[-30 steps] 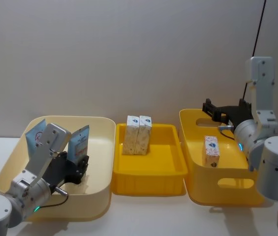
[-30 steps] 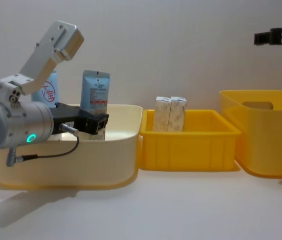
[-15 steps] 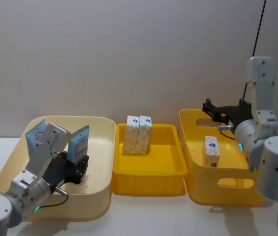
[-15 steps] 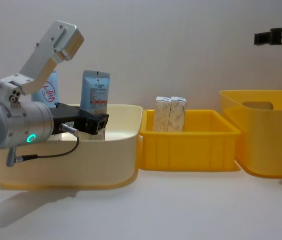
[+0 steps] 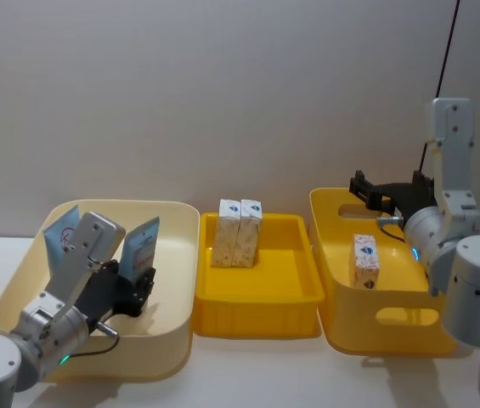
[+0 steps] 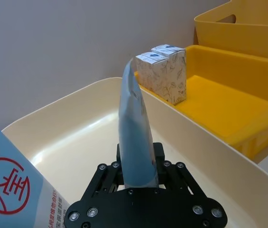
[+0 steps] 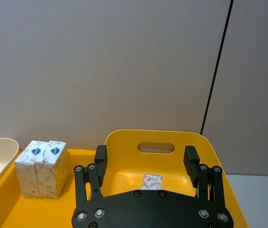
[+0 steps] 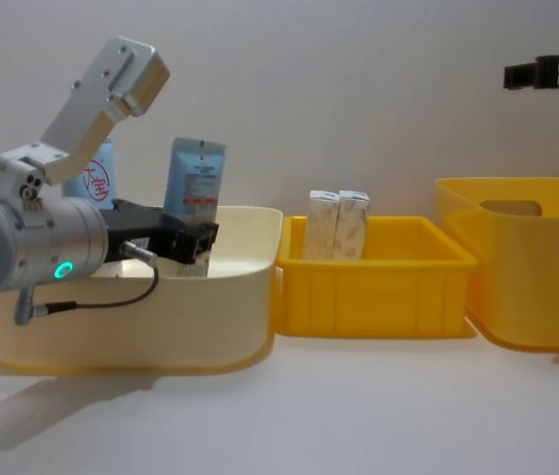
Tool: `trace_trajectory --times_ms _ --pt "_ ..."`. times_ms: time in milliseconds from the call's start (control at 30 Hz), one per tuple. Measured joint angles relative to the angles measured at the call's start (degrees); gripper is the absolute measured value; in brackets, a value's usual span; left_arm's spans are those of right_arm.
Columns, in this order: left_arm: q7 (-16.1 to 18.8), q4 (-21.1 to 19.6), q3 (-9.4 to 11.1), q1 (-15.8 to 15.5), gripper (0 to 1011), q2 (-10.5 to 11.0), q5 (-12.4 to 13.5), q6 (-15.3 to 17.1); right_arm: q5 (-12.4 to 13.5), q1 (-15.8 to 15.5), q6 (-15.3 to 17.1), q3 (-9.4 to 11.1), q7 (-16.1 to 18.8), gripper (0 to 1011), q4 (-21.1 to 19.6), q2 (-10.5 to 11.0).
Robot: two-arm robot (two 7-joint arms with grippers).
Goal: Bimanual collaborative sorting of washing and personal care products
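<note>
My left gripper [image 5: 143,280] is shut on a light-blue tube [image 5: 140,242] inside the cream bin [image 5: 178,280], holding it upright by its lower end. The left wrist view shows that tube [image 6: 134,133] edge-on between the fingers [image 6: 109,173]. A second blue tube [image 5: 61,236] with a red round mark leans at the bin's back left. Two cream cartons [image 5: 240,231] stand side by side in the low yellow tray [image 5: 256,302]. One more carton [image 5: 364,259] stands in the deep yellow bin [image 5: 392,319]. My right gripper [image 5: 390,191] hovers open above that bin's back rim.
The three containers sit in a row against a grey wall, their sides close together. In the chest view the cream bin [image 8: 160,317] is at the left, the tray [image 8: 378,297] in the middle and the deep bin [image 8: 526,287] at the right. White tabletop lies in front.
The held tube has risen a little and tipped slightly to the right with my left gripper. The right arm has not moved.
</note>
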Motion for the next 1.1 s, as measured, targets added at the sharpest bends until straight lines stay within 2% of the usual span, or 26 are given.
trace_trajectory --times_ms 633,867,1100 --pt "-0.3 -2.9 -0.9 -0.4 323 -0.3 0.8 -1.1 0.0 0.0 0.0 0.0 0.0 1001 0.0 0.0" --pt "-1.4 -3.0 -1.8 -0.4 323 -0.8 -0.3 -1.9 0.0 0.0 0.0 0.0 0.0 1001 0.0 0.0" --pt "-4.9 -1.8 -2.7 -1.7 323 -1.3 -2.8 -1.7 -0.2 0.1 -0.1 -0.3 0.5 1001 0.0 0.3"
